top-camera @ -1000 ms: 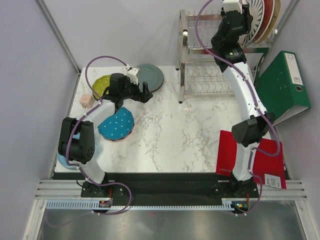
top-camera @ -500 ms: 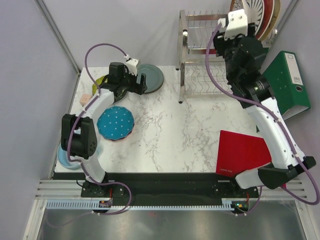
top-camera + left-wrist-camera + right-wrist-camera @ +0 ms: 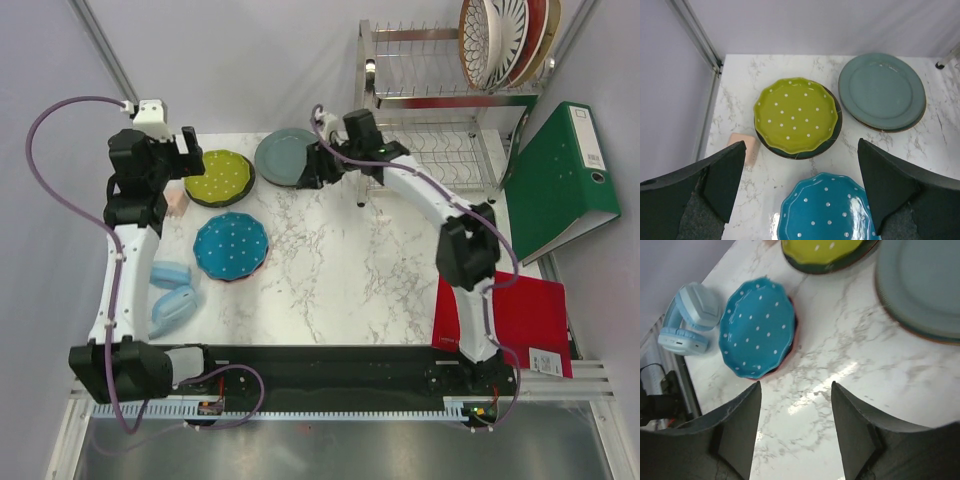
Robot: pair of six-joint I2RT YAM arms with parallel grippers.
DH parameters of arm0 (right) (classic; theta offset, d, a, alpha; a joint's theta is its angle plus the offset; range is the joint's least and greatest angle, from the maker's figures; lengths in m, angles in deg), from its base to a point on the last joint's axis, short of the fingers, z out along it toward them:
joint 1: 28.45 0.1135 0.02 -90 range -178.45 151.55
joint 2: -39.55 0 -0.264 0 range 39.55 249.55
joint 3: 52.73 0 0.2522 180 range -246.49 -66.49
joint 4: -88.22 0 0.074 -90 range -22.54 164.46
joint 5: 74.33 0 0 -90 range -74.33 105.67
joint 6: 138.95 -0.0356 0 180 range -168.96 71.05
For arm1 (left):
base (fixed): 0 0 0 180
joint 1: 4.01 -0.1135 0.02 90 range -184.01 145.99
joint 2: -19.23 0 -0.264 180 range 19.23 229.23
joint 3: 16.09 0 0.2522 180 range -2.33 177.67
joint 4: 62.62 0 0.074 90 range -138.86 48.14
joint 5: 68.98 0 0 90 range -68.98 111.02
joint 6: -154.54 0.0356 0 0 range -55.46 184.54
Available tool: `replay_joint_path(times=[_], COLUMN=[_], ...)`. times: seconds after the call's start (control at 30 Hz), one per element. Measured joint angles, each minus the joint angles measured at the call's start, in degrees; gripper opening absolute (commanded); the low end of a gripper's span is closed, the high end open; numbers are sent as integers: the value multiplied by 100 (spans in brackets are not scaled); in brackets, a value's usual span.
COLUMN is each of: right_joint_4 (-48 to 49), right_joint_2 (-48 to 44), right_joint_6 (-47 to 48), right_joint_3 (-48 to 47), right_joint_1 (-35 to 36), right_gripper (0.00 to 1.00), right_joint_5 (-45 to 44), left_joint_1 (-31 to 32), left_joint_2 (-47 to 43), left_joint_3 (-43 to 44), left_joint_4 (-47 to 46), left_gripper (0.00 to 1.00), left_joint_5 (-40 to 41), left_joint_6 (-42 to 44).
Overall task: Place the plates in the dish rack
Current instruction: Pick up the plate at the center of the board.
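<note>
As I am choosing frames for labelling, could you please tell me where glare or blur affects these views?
Top external: even light, soft shadows, glints on the rack. Left wrist: lime plate sharp, sheen on the teal plate, the end effector fingers dark and soft. Right wrist: white glare patch on the table, hiding nothing.

Marble tabletop, pale lilac walls.
</note>
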Motion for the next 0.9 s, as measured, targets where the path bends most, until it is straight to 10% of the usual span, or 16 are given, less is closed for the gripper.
replay_joint_path(times=[0.37,0.9], right_joint_4=[199,610], right_joint_2=[2837,3073], right_joint_6=[-1576,-1241], right_joint_3=[-1550,-1987], right_joint_1=[1115,1484], right_gripper=[58,56], right_joint_5=[1075,197], left_joint_1=[-11,-48], left_joint_2=[-1473,-1729], left_joint_3=[-761,-1027], left_joint_4=[402,859], left_gripper=[100,100], left_joint_5=[802,435], left_joint_6=[20,-2])
